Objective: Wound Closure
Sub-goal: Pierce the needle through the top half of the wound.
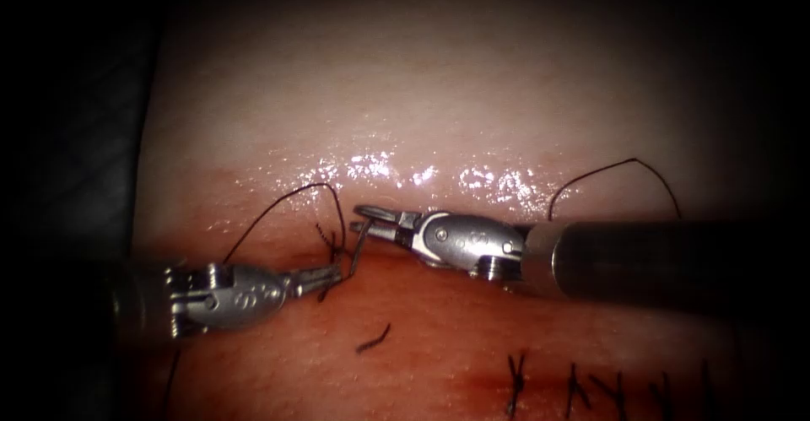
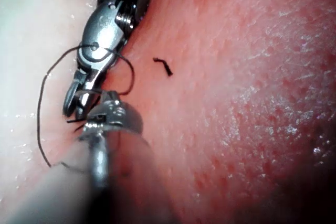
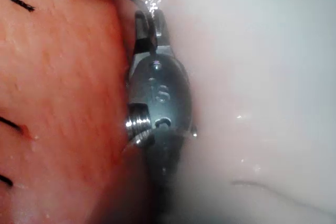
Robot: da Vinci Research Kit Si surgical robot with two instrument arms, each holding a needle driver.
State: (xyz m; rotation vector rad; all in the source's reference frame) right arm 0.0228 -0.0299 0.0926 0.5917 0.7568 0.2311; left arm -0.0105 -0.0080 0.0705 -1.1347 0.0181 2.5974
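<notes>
Right pincer: it comes in from the right and you see its jaws parted around the needle, close to one end of its curve; the rest of the curve hangs down from the tips toward the cut.
Left pincer: it lies low at the left, its tips at the knot of thread just beside the needle. It seems to be clenched on the thread there, but I judge this only from the dark strands that gather at the tips.
Needle: it is at the left end of the cut, between the two pincers. Whether its lower point is in the tissue I cannot tell.
Thread: one loop rises from the left pincer and bends over to the needle; another arc shows far behind the right shaft.
Handling, needle: you should treat it as light, stiff and smooth (wet steel turns easily in the grip). Hold it on the flat of the curve, a little back from the end, never on the point.
Handling, thread: it is thin, limp and probably slippery from the red fluid. Take it some way off the knot and pull gently, because it may fray.
Handling, tissue: soft, glossy and easy to tear; take only the edge of the cut.
Other things: finished stitches at the near right, and a cut end of thread lying loose on the near side.
</notes>
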